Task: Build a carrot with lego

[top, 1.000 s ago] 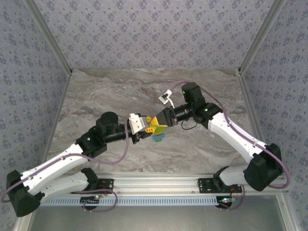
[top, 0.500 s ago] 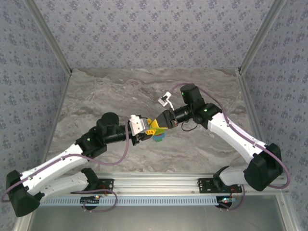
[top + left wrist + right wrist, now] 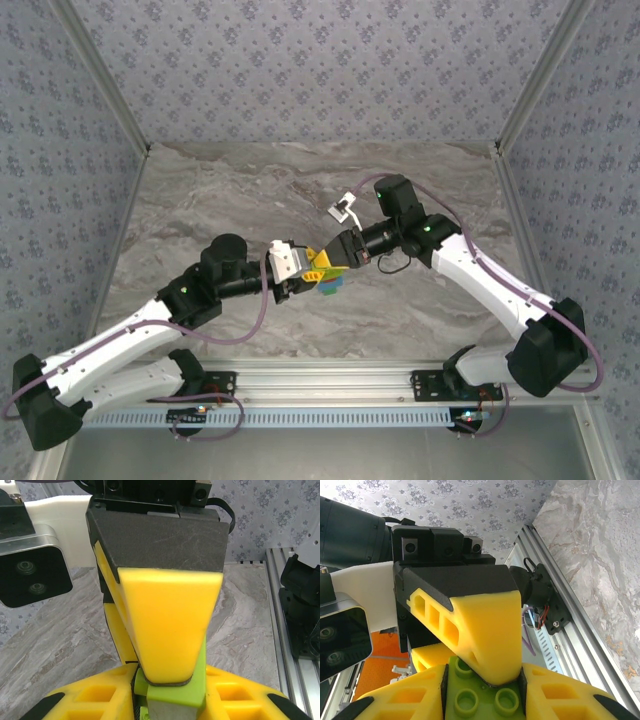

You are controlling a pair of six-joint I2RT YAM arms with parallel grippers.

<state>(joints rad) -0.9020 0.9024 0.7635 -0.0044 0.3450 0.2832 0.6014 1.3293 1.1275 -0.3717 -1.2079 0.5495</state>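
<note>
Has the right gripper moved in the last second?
Yes, slightly: the right gripper has edged left toward the left gripper, away from the right frame post, with the carrot clamped between them.

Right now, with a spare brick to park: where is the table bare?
Bare: the far strip of table along the back wall, and the near strip just before the rail. Crowded: mid-table, where left gripper and right gripper meet on a lime brick.
</note>
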